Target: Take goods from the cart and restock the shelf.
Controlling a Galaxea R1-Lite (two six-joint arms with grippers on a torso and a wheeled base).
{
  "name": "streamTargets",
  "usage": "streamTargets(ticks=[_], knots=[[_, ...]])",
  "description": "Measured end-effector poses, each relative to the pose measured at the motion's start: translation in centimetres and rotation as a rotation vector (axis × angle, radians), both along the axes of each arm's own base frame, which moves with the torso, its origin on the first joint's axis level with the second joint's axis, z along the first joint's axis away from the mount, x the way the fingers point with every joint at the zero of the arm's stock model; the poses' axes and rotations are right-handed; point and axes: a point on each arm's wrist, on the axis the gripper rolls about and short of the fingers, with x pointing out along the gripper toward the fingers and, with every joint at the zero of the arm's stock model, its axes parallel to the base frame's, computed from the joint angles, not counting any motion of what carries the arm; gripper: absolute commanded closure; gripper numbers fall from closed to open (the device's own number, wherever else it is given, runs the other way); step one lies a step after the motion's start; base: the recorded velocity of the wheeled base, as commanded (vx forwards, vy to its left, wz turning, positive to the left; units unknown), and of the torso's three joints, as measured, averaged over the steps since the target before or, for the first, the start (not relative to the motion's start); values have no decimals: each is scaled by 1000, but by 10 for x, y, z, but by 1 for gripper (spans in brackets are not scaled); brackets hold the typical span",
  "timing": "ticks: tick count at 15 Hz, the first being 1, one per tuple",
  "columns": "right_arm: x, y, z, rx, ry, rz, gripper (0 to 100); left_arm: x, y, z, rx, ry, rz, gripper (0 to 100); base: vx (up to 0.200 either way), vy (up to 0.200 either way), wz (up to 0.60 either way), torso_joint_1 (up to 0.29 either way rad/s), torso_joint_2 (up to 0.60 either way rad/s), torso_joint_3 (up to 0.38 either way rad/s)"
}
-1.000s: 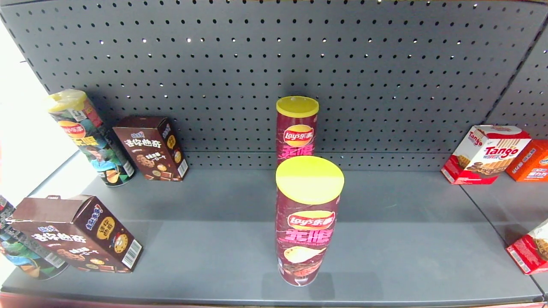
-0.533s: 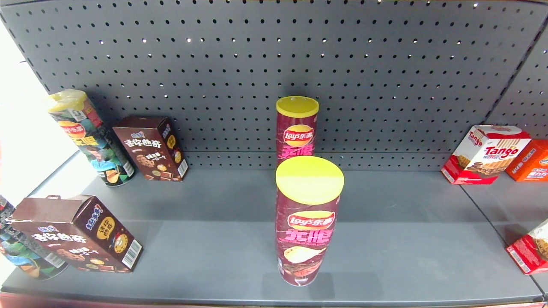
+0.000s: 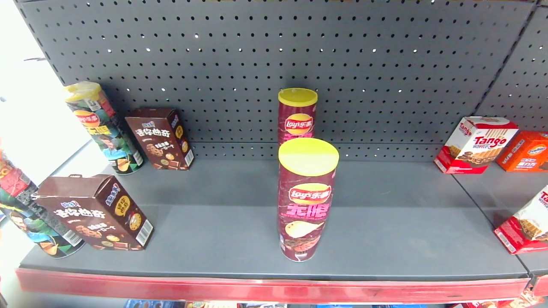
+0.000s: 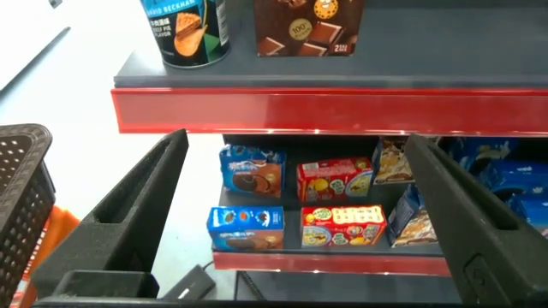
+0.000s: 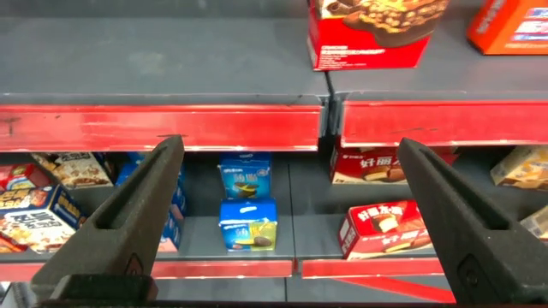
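Matte grey metal shelf [image 3: 385,239] holds a glossy maroon cylindrical front chip tube [image 3: 305,205] with flat yellow lid at its middle, a twin rear chip tube [image 3: 297,117] straight behind, while left gripper [image 4: 297,144] and right gripper [image 5: 291,147] gape empty before its red lip.

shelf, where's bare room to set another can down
Two wide bare patches on the shelf: one between the front chip can and the front cookie box, one between that can and the rear wafer box on the right. Crowded at the left end, where the green can and rear cookie box stand side by side.
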Motion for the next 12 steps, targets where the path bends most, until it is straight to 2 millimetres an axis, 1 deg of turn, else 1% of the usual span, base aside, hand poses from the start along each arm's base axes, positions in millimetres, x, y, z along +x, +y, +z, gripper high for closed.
streamTargets(ticks=[12], knots=[[0,0,0,-1,0,0,0,0,0,0,0,0,2,0,0,0,0,0,0,0]])
